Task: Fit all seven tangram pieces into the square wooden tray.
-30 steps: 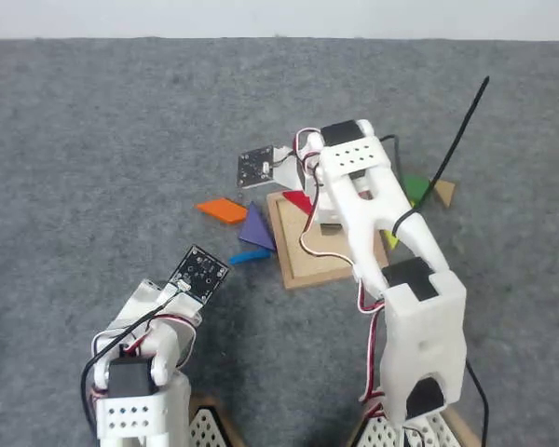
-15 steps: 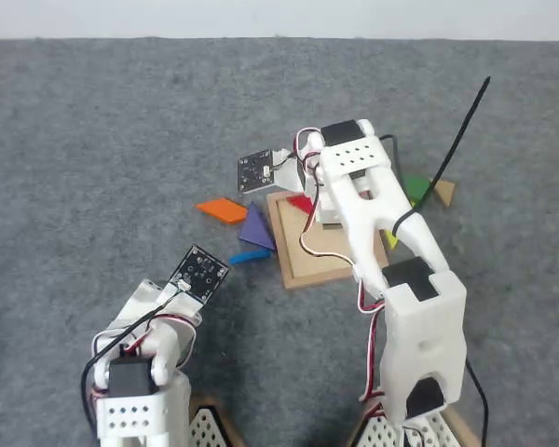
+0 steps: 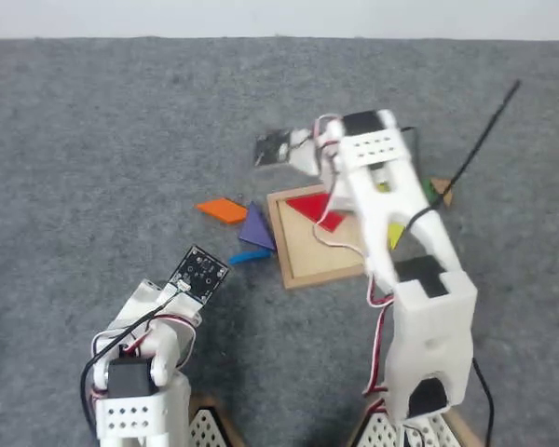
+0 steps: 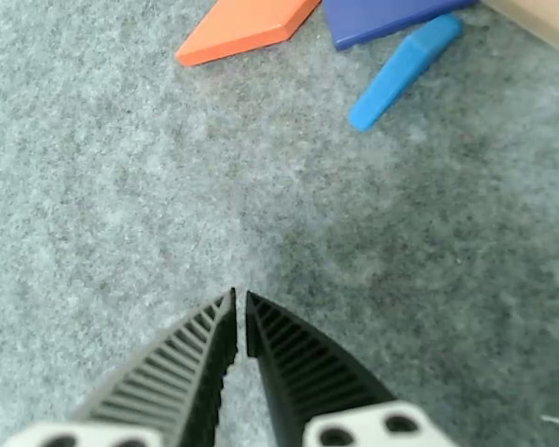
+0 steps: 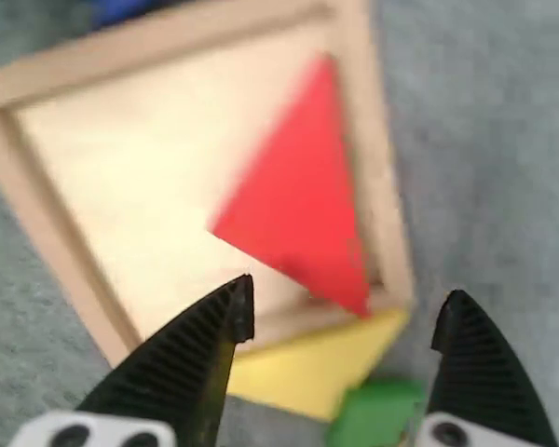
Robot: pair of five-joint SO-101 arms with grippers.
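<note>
Tangram work on grey carpet (image 4: 121, 186): left gripper (image 4: 240, 312) pressed together, right gripper (image 5: 347, 312) spread wide.
Beyond the left tips lie the orange piece (image 4: 247, 23), purple piece (image 4: 391, 17) and blue piece (image 4: 405, 70). Below the right gripper, the red triangle (image 5: 303, 219) rests mostly inside the wooden tray (image 5: 374, 140), with the yellow piece (image 5: 307, 368) and green piece (image 5: 377, 414) just outside its rim.

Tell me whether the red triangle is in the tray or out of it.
In. The red triangle lies mostly inside the tray, one corner over the rim, with the right gripper open above it.
</note>
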